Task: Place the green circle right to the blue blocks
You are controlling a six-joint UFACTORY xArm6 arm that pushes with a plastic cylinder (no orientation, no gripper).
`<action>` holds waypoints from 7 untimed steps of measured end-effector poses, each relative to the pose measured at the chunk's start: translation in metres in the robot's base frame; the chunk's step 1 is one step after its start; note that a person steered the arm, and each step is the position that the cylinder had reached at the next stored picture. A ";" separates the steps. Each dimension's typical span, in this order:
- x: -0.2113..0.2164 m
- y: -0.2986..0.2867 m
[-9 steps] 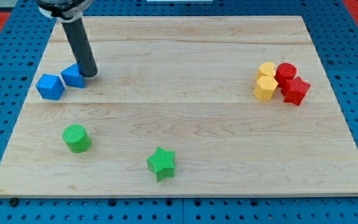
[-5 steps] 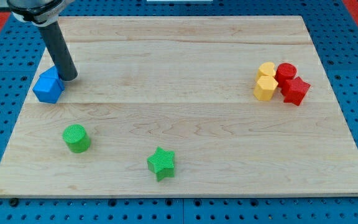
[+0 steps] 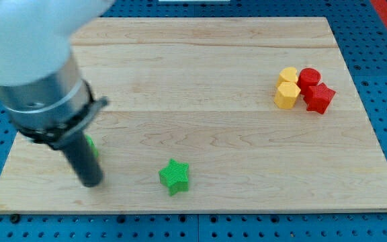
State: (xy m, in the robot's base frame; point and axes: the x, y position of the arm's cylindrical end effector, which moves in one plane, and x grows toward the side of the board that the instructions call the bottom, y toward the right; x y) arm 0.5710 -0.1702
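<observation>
My tip [image 3: 91, 183] rests on the board near the view's bottom left, left of the green star [image 3: 174, 176]. The arm's big grey body covers the view's left side. Only a sliver of the green circle [image 3: 91, 146] shows beside the rod, just above the tip. The blue blocks are hidden behind the arm.
Two yellow blocks [image 3: 287, 88] and two red blocks [image 3: 314, 90] sit clustered at the view's right. The wooden board [image 3: 213, 81] lies on a blue pegboard; its bottom edge runs just below my tip.
The arm swung from the blue blocks at the view's upper left down to the bottom left, now covering the blue blocks and most of the green circle.
</observation>
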 end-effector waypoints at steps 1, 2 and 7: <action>-0.032 0.019; -0.061 0.037; -0.086 -0.047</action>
